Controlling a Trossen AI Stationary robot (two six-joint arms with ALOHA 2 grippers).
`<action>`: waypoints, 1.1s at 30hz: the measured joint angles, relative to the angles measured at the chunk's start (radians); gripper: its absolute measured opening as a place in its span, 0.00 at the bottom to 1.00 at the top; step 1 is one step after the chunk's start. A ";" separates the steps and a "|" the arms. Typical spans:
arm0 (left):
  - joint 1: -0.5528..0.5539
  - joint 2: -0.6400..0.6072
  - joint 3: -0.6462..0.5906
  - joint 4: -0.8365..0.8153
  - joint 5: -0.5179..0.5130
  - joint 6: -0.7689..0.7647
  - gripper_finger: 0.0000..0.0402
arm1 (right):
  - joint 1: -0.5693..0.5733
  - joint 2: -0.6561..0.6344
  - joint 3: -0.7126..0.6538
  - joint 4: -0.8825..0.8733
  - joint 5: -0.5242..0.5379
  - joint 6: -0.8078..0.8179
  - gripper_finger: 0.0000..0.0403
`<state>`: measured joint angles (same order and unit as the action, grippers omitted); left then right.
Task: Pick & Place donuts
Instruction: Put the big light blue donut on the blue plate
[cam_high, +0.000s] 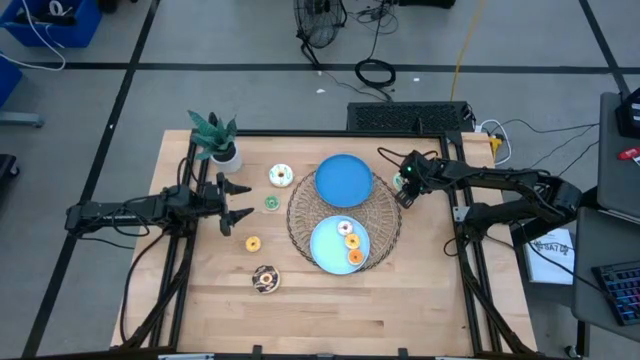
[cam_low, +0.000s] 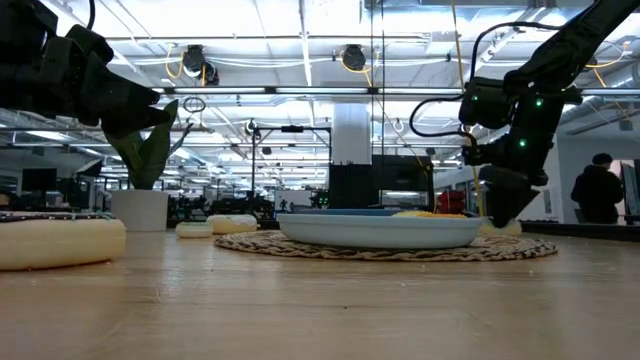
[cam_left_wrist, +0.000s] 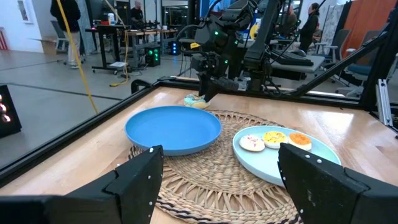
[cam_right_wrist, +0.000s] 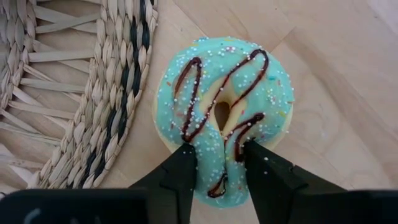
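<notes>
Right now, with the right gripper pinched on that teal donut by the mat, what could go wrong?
1. The right gripper pinches only one side of the teal donut's ring, so it may swing or slip out when lifted.
2. The woven mat's edge lies right beside the donut; a low carry could snag on it.
3. The lower plate already holds three donuts, so a drop there may knock them.

Teal sprinkled donut with chocolate drizzle (cam_right_wrist: 224, 112): near rim hidden behind the right gripper's (cam_right_wrist: 221, 168) dark fingers pinching it; in the high view the gripper covers most of it. Round woven wicker mat (cam_right_wrist: 81, 93) cut off by the right wrist view's edge. Pale ring-shaped donut (cam_low: 55, 243) at low view's left is blurred and cut off, icing colour unreadable. Small green donut (cam_high: 271, 203) too small for detail.
</notes>
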<state>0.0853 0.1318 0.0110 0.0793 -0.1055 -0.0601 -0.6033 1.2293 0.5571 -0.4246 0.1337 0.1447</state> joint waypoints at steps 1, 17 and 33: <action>0.000 0.000 0.000 0.000 0.000 0.000 0.77 | 0.000 0.000 0.000 0.003 0.000 -0.001 0.29; 0.000 0.000 0.000 0.000 0.000 0.000 0.77 | 0.002 -0.123 -0.001 0.077 -0.009 -0.026 0.28; 0.000 0.000 0.000 0.000 0.000 0.000 0.77 | 0.075 -0.196 -0.001 0.315 -0.218 -0.016 0.28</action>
<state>0.0853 0.1318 0.0112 0.0795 -0.1059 -0.0600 -0.5286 1.0336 0.5564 -0.1095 -0.0845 0.1289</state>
